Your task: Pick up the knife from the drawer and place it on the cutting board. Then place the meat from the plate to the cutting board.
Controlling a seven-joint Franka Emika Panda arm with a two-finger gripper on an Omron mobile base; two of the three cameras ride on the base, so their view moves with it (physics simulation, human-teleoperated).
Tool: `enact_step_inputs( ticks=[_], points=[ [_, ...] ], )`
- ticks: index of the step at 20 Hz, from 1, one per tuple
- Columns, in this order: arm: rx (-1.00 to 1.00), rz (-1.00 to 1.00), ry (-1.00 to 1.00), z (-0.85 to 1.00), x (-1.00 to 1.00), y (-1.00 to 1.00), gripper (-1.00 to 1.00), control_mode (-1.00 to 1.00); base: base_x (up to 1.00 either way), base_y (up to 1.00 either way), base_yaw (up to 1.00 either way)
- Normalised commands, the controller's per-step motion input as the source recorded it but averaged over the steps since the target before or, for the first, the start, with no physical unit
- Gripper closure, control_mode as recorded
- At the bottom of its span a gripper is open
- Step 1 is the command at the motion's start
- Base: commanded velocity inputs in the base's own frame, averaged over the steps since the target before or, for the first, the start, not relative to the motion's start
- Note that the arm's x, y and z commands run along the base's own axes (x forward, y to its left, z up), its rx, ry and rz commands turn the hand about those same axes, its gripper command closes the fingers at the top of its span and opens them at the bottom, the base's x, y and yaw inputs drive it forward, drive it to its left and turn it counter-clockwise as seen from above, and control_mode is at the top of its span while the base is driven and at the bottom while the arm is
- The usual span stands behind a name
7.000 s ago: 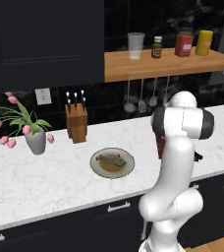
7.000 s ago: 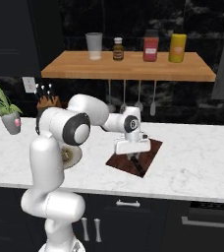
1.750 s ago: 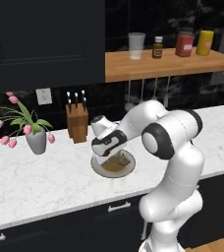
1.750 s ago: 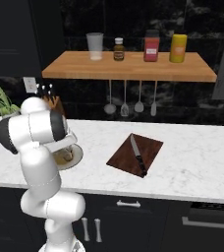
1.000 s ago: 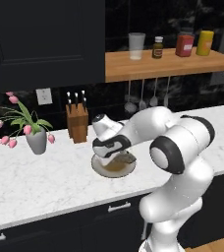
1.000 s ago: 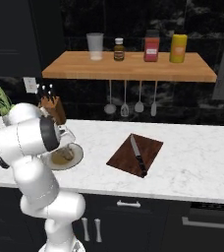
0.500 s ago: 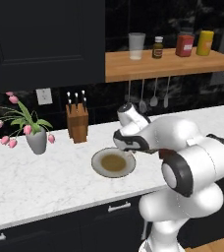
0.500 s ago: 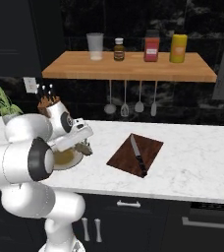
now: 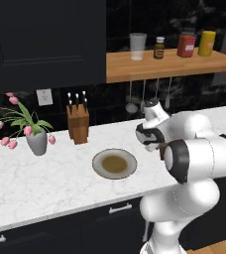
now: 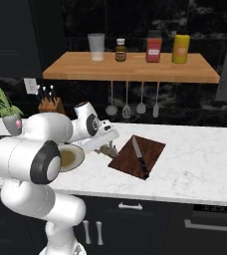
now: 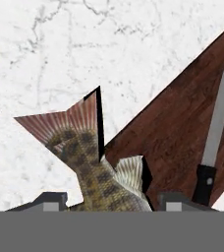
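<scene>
My gripper [image 11: 109, 203] is shut on the meat [image 11: 92, 167], a mottled tan-brown fish with a reddish tail fin. It hangs over the white counter at the left corner of the dark reddish-brown cutting board [image 11: 182, 123]. The knife [image 11: 217, 138] lies on the board, black handle toward me. In the right base view the gripper [image 10: 106, 148] holds the meat [image 10: 109, 149] between the plate [image 10: 71, 158] and the cutting board [image 10: 153, 149], where the knife [image 10: 139, 157] lies. The plate [image 9: 114, 163] is bare, showing only its brownish centre.
A light-brown knife block [image 9: 78, 124] and a vase of pink tulips [image 9: 35, 141] stand at the back left of the marble counter. A wooden shelf [image 10: 130, 69] with a cup and bottles hangs above, with utensils [image 10: 126, 107] dangling under it.
The gripper closed on the meat at the plate, lifted it off and carried it right to the board's edge. The plate is now bare.
</scene>
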Motion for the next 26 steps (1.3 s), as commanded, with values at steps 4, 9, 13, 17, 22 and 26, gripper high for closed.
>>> enact_step_inputs(
  ticks=[4, 9, 13, 17, 22, 26],
  points=[
    [0.01, -0.01, 0.04, -0.03, 0.06, -0.89, 1.00, -1.00, 0.00, 0.00, 0.00],
    [0.01, 0.00, 0.00, -0.17, 0.00, -0.60, 1.00, -1.00, 0.00, 0.00, 0.00],
    [0.02, 0.00, 0.00, -0.40, 0.00, -0.19, 1.00, -1.00, 0.00, 0.00, 0.00],
    [0.01, 0.00, 0.00, -0.39, 0.11, -0.11, 1.00, -1.00, 0.00, 0.00, 0.00],
    [0.00, 0.00, 0.00, -0.34, 0.21, 0.00, 1.00, -1.00, 0.00, 0.00, 0.00],
    [0.00, 0.00, 0.01, -0.21, 0.16, 0.00, -1.00, -1.00, 0.00, 0.00, 0.00]
  ],
)
